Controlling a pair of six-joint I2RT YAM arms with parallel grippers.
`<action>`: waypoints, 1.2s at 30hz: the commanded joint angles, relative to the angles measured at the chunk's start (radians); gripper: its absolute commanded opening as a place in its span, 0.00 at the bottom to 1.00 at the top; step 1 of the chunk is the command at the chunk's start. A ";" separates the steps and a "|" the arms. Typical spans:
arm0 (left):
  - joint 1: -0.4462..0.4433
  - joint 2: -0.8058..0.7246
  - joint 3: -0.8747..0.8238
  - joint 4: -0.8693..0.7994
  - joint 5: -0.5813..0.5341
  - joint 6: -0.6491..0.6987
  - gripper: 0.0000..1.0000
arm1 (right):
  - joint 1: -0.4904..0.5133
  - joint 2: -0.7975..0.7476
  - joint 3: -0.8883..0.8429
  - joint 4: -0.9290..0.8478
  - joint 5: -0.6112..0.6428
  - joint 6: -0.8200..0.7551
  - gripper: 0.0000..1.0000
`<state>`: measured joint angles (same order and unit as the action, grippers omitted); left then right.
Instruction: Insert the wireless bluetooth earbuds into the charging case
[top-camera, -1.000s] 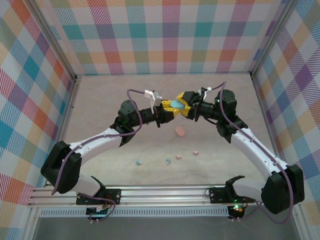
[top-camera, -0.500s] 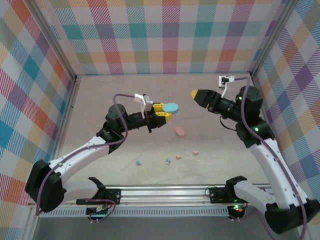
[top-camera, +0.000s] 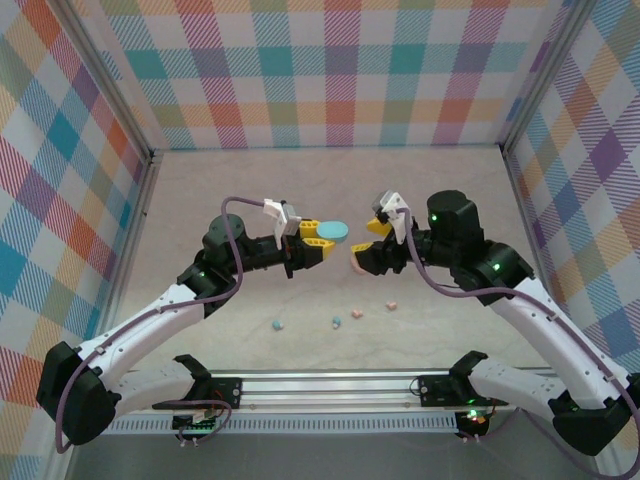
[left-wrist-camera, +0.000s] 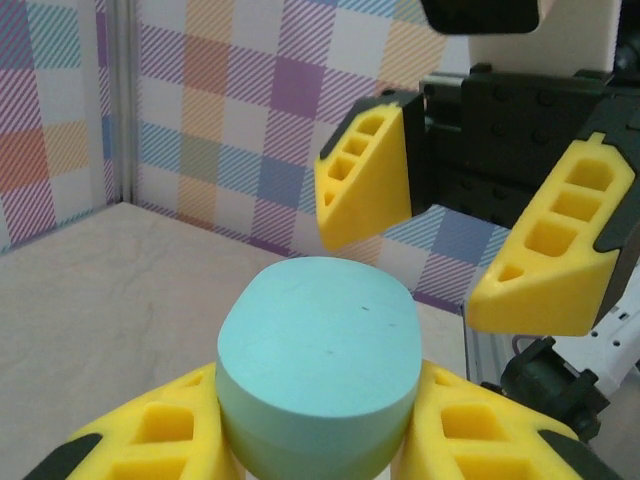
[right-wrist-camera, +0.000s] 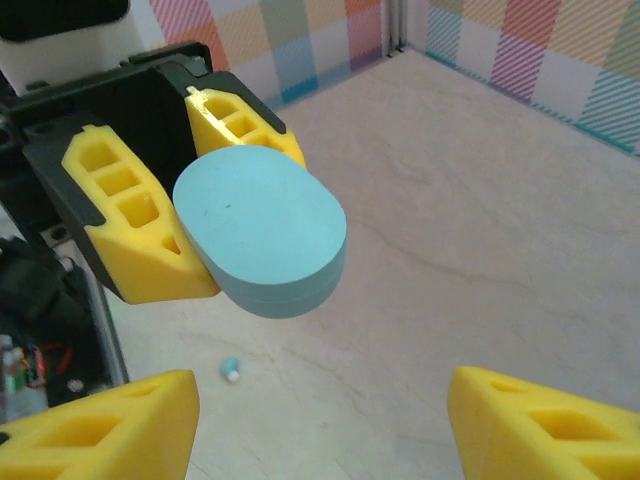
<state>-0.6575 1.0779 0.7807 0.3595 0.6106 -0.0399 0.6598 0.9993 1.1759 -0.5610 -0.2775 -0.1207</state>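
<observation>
My left gripper (top-camera: 318, 240) is shut on the light blue oval charging case (top-camera: 333, 232), holding it in the air above mid-table. The case (left-wrist-camera: 320, 350) sits between my left gripper (left-wrist-camera: 320, 440) fingers, lid closed. My right gripper (top-camera: 368, 245) faces it from the right, open, a short gap away, with nothing between its fingers. In the right wrist view the case (right-wrist-camera: 262, 230) lies ahead of my right gripper (right-wrist-camera: 320, 430). The earbuds lie on the table nearer the bases: two light blue (top-camera: 279, 325) (top-camera: 337, 322) and two pink (top-camera: 356, 314) (top-camera: 392, 305).
A pink oval case (top-camera: 354, 263) lies on the table just under my right gripper, partly hidden by it. One blue earbud (right-wrist-camera: 231, 369) shows on the table below the held case. Checked walls enclose the table on three sides.
A second ago both grippers met at the blue case. The right gripper let go, swung away to the right, then came back open beside the case. The left gripper drew back slightly.
</observation>
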 joint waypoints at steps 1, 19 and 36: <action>0.009 -0.021 -0.010 -0.024 0.014 0.028 0.25 | 0.027 0.010 0.059 -0.035 0.055 -0.118 0.68; 0.009 -0.027 -0.017 -0.024 0.028 0.030 0.24 | 0.045 0.105 0.107 -0.007 -0.009 -0.073 0.70; 0.009 -0.029 -0.018 -0.030 0.039 0.028 0.24 | 0.045 0.141 0.159 -0.020 0.115 -0.041 0.69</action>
<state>-0.6556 1.0714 0.7746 0.3141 0.6186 -0.0284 0.7017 1.1343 1.3014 -0.5751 -0.2070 -0.1795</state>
